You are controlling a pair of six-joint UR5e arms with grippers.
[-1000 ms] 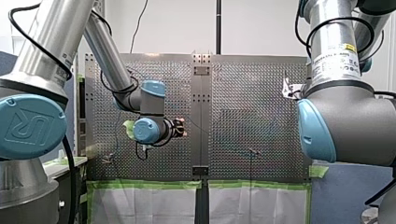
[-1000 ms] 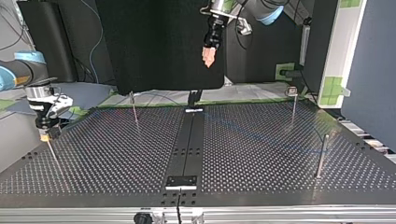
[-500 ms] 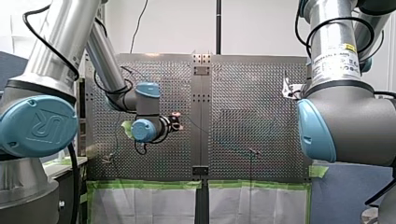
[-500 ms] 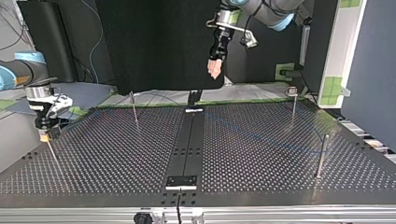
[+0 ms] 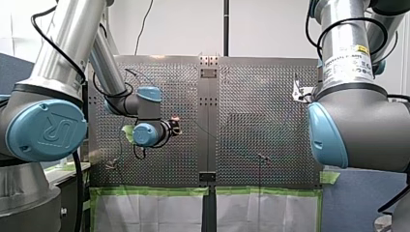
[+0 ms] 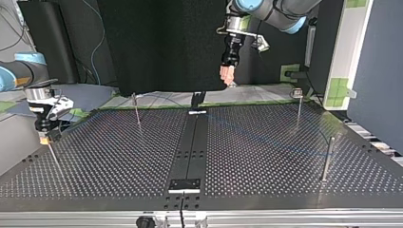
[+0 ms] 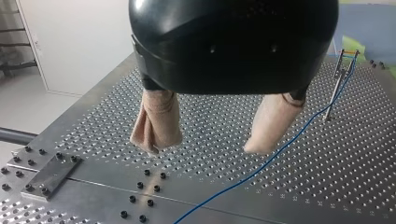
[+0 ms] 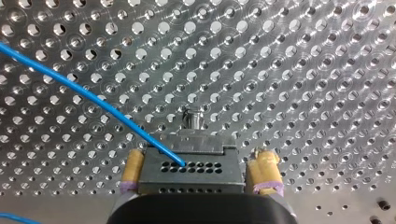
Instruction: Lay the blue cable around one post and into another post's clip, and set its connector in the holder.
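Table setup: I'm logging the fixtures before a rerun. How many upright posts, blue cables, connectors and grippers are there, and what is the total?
Upright posts: 4
Blue cable: 1
Connector: 1
Grippers, left gripper and right gripper: 2
Total: 8

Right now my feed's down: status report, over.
Left claw open, empty, above table. Right claw shut on connector, blue cable trailing. Post just ahead of connector.

blue cable (image 8: 70, 84): thin, lies across table (image 7: 373, 177), reaches post (image 7: 337, 84) | connector (image 8: 191, 170): grey, cable plugged in
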